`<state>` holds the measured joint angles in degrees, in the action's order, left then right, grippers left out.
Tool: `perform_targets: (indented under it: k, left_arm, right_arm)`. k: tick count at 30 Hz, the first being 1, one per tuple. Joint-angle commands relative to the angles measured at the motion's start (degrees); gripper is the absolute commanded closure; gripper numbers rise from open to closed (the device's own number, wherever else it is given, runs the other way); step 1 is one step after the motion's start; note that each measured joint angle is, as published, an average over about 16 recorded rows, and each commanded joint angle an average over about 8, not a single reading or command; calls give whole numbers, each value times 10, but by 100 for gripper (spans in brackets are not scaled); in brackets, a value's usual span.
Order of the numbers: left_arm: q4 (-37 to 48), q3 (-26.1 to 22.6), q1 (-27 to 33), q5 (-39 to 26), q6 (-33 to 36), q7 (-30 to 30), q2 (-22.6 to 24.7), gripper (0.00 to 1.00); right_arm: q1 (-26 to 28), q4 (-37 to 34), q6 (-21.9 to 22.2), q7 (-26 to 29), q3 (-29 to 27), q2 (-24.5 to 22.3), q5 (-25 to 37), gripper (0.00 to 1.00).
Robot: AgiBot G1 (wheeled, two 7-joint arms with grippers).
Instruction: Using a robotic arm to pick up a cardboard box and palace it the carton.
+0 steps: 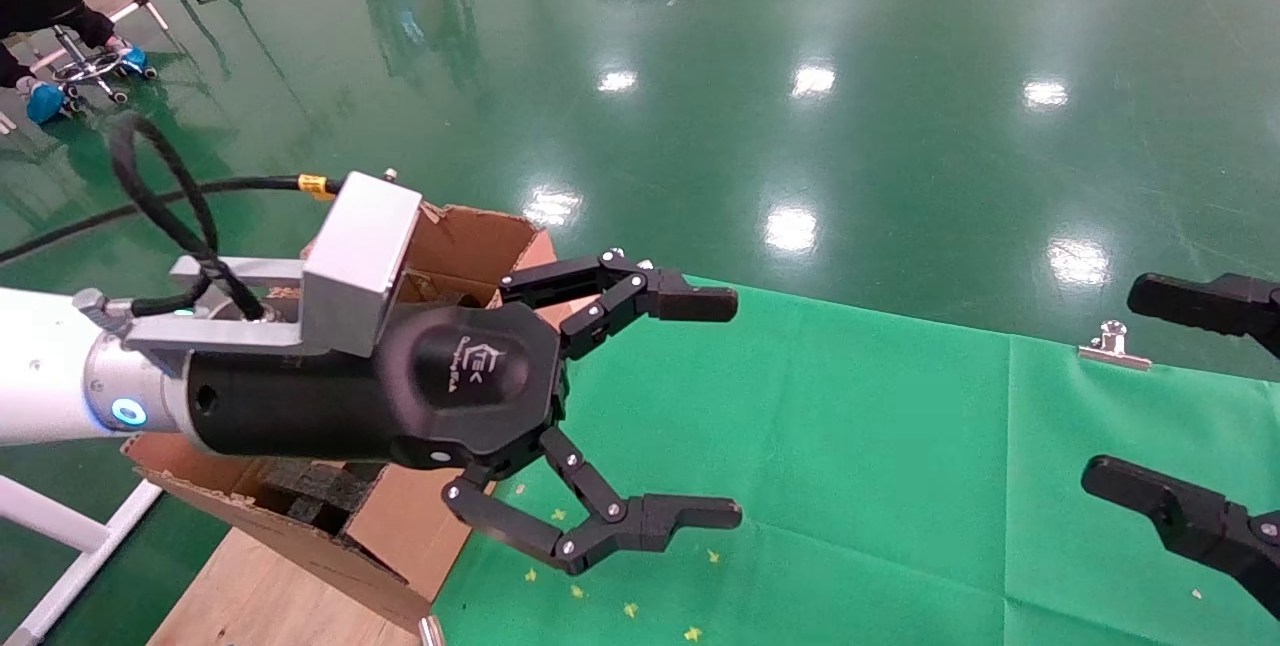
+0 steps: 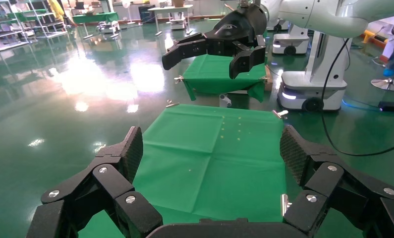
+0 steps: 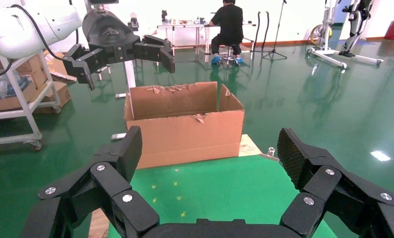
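Brown ragged-flapped carton (image 3: 185, 121), black foam inside, beside green cloth (image 1: 850, 466).

Robot lab — glossy green floor (image 1: 900, 126)

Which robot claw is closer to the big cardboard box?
The left claw, on the white arm. It hangs wide open right beside the big cardboard box. The right claw, also open, is far over the green cloth.

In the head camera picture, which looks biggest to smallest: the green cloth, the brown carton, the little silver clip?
1. Green cloth, spread over the table.
2. Large brown corrugated carton, partly hidden behind the left end effector, so its full extent is unsure.
3. Small silver metal clip.
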<state>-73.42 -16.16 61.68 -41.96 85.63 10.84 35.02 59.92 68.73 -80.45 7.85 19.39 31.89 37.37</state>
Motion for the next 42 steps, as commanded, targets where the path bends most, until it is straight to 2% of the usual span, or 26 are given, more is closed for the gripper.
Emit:
perform_targets:
  k: [1,42]
  left_arm:
    - [0,0,0,0,0,0,0,0]
    - [0,-1,1,-1,0,0,0,0]
  right_arm:
    - [0,0,0,0,0,0,0,0]
    - [0,0,0,0,0,0,0,0]
